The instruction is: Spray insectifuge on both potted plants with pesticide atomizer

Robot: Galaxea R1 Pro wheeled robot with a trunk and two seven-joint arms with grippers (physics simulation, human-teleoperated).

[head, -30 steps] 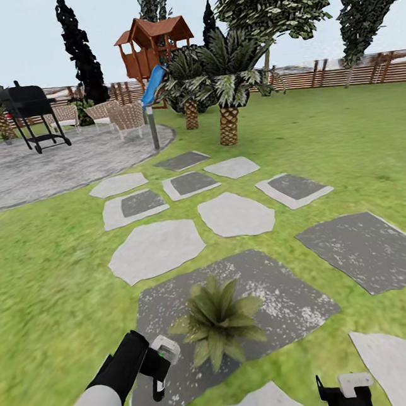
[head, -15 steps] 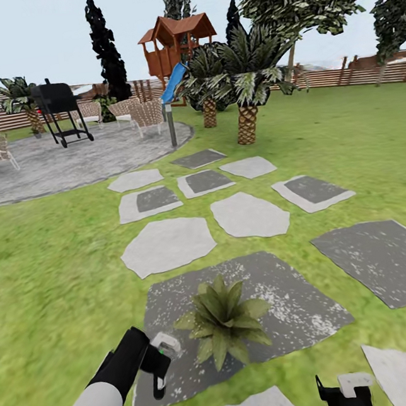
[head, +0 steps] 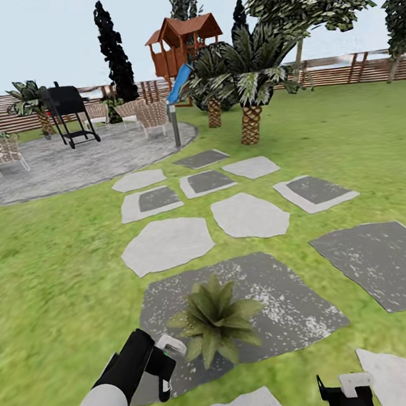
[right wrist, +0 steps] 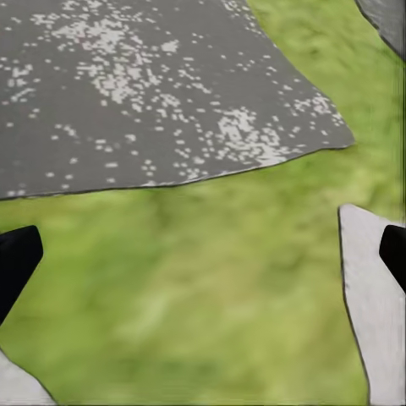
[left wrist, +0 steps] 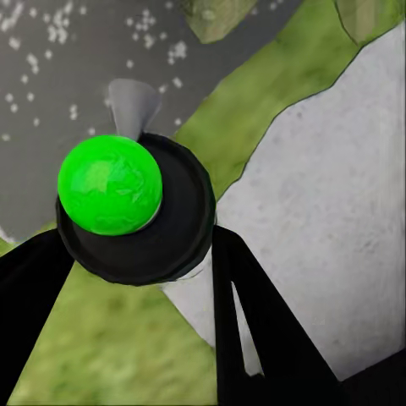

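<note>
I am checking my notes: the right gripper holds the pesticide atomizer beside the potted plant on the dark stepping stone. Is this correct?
Not quite: the left gripper holds the pesticide atomizer, as the head view shows. The right gripper is open and holds nothing. The rest stands: the atomizer is beside the potted plant on the dark stepping stone.

The right gripper (head: 346,394) is cut off by the head view's bottom edge, its jaws hidden.
</note>
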